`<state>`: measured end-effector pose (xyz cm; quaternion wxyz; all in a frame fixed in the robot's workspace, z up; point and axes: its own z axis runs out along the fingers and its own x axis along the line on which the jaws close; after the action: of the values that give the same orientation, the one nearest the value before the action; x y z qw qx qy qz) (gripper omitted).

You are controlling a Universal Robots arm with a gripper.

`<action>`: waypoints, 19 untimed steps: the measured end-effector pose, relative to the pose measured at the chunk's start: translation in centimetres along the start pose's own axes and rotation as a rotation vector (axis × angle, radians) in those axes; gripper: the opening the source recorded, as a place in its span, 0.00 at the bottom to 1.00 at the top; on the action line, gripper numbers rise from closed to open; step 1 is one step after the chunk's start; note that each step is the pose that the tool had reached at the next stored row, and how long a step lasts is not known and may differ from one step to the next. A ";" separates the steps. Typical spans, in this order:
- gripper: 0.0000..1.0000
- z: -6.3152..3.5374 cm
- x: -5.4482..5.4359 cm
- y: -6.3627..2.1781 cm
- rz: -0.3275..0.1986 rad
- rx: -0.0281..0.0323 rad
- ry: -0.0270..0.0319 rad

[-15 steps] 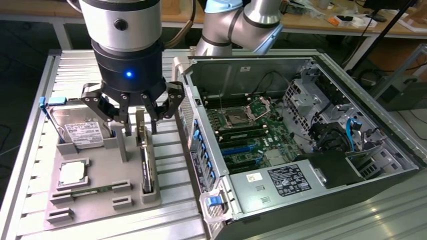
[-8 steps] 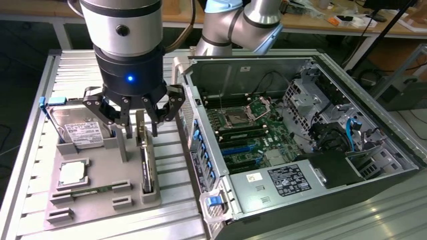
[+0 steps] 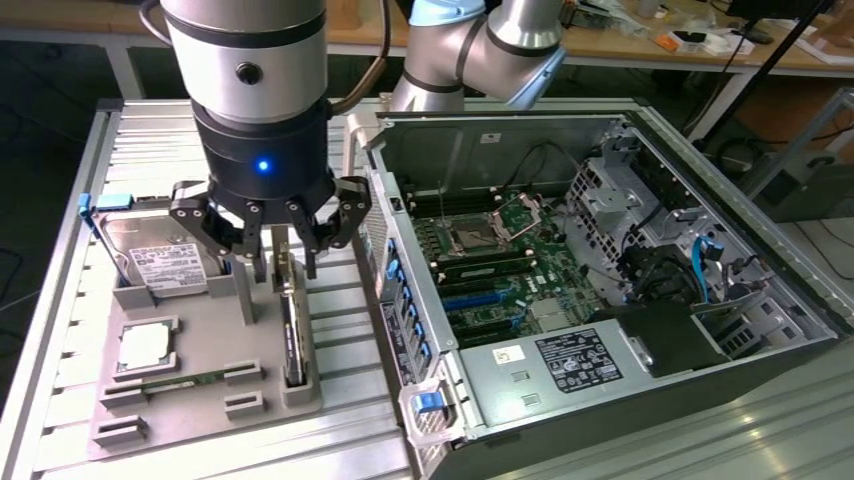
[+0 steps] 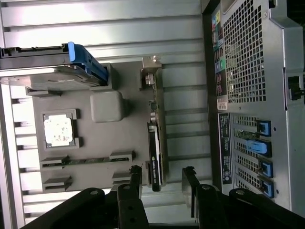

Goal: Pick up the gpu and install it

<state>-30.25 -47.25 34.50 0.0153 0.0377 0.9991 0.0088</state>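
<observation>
The gpu (image 3: 294,330) stands on its long edge in a slot of the grey holder tray (image 3: 200,400), its silver bracket end at the back of the tray, away from my fingers. My gripper (image 3: 280,265) hangs over the card, nearer its other end, open, with a finger on each side of the card. In the wrist view the gpu (image 4: 156,138) shows as a thin card with a black body, and its near end lies between the fingertips (image 4: 136,174) of my gripper (image 4: 162,175) with a gap on both sides. Nothing is held.
The tray also holds a silver hard drive (image 3: 160,255) with a blue tab, a processor (image 3: 144,345) and a memory stick (image 3: 187,378). The open computer case (image 3: 787,300) lies to the exterior view's right, motherboard (image 3: 494,270) exposed, its rear wall (image 4: 257,95) close beside the tray.
</observation>
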 end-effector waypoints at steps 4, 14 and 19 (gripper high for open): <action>0.47 0.24 0.0 -0.04 0.000 0.0022 -0.0002; 0.47 0.85 -0.1 -0.12 0.000 0.0085 -0.0006; 0.47 1.13 -0.2 -0.16 0.000 0.0118 -0.0009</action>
<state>-30.02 -47.40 33.37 0.0155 0.0376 0.9992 0.0029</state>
